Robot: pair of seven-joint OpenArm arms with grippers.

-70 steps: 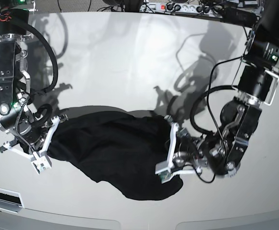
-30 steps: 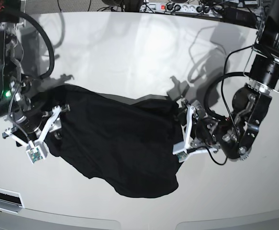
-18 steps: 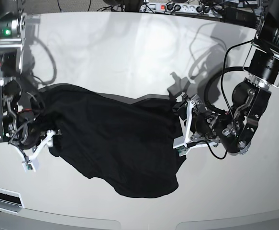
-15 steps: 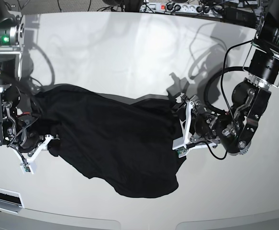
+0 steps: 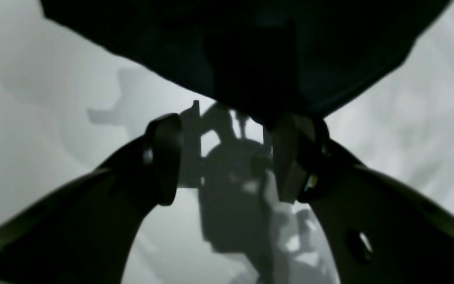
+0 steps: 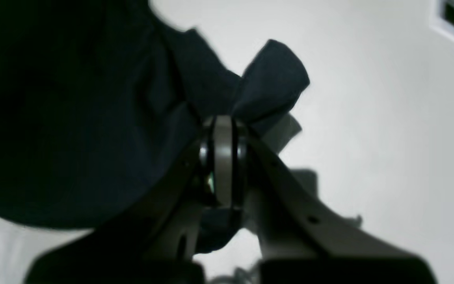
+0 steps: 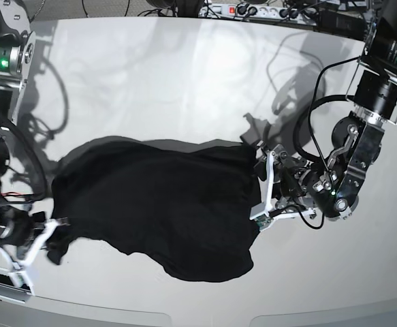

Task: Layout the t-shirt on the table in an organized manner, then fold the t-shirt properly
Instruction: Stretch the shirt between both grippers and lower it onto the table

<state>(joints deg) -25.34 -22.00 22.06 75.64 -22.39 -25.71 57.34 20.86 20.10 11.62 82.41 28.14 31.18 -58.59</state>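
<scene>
Two grippers work at opposite ends of the black t-shirt (image 7: 157,204), which lies spread in a rumpled sheet across the near half of the glossy white table (image 7: 184,82). At the base view's left, the right gripper (image 6: 223,157) has its fingers pressed flat together on a bunched corner of the fabric, a small flap of cloth sticking up just beyond the tips and the rest of the garment trailing away to one side. That corner is held up well above the table, beside the right arm (image 7: 7,231). Over on the other side the left gripper (image 5: 227,157) stands with its fingers plainly apart, bright tabletop showing between them; the shirt's edge hangs just past the tips and seems to brush one finger (image 5: 294,154), though I cannot tell whether it truly touches. From the base view that gripper is at the shirt's right edge.
</scene>
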